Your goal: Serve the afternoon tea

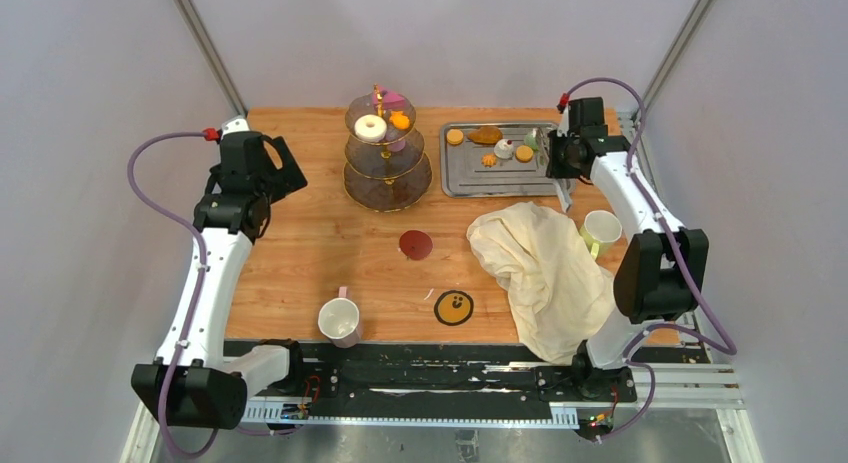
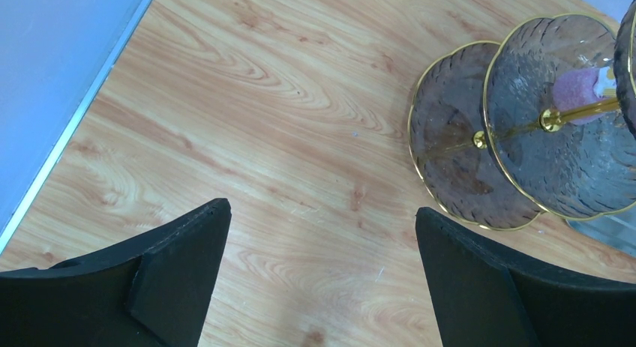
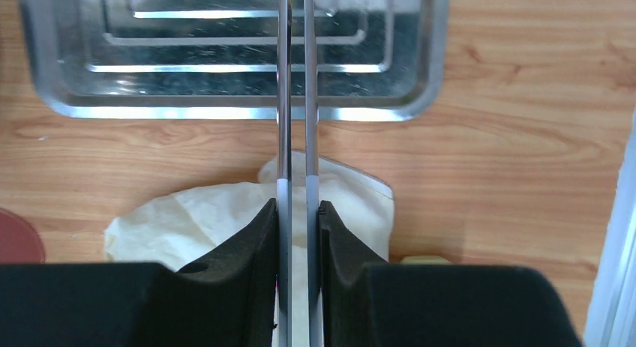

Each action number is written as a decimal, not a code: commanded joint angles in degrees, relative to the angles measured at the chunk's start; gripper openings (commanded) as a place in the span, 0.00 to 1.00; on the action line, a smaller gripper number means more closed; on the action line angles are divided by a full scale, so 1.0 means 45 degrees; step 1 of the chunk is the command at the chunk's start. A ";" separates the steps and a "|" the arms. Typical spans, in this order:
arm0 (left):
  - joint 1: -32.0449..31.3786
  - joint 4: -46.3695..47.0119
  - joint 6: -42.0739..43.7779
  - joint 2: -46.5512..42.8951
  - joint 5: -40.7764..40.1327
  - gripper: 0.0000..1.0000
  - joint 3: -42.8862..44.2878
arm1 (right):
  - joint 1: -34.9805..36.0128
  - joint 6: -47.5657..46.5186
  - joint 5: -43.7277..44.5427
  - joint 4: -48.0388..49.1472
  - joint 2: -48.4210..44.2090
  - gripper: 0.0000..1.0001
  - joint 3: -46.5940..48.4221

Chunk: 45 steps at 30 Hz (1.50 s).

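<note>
The three-tier smoky glass stand (image 1: 387,188) stands at the back centre. Its top tier holds a white donut (image 1: 370,127) and an orange fish-shaped piece. The steel tray (image 1: 470,178) holds orange macarons (image 1: 455,136) and small cakes (image 1: 504,149). One pale mug (image 1: 339,320) stands near the front edge and another (image 1: 601,228) beside the cloth. My left gripper (image 1: 285,170) (image 2: 322,212) is open and empty above bare wood, left of the stand (image 2: 465,174). My right gripper (image 1: 556,163) (image 3: 298,204) is shut on metal tongs (image 3: 296,100) by the tray's right end (image 3: 225,100).
A large cream cloth (image 1: 540,263) lies crumpled at the front right, and it also shows in the right wrist view (image 3: 210,212). A dark red coaster (image 1: 416,244) and a yellow-and-black smiley coaster (image 1: 454,307) lie on the wood mid-table.
</note>
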 commanded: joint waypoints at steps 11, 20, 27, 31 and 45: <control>0.0059 0.0337 0.0404 0.0728 0.0575 0.98 0.0480 | -0.1989 -0.0087 -0.0245 -0.0688 0.0369 0.23 -0.0069; 0.0059 0.0294 0.0404 0.1016 0.0615 0.98 0.0498 | -0.2011 0.0127 -0.0532 -0.0683 0.0864 0.33 -0.0308; 0.0059 0.0389 0.0302 0.1157 0.0792 0.98 0.0447 | -0.2011 0.0278 -0.0449 -0.0688 0.1431 0.38 0.0026; 0.0058 0.0455 0.0330 0.1208 0.0862 0.98 0.0349 | -0.2011 0.0415 -0.0278 -0.0502 0.1549 0.40 0.0049; 0.0059 0.0485 0.0290 0.1448 0.0889 0.98 0.0312 | -0.2029 0.0213 -0.0168 -0.0300 0.2098 0.43 0.0463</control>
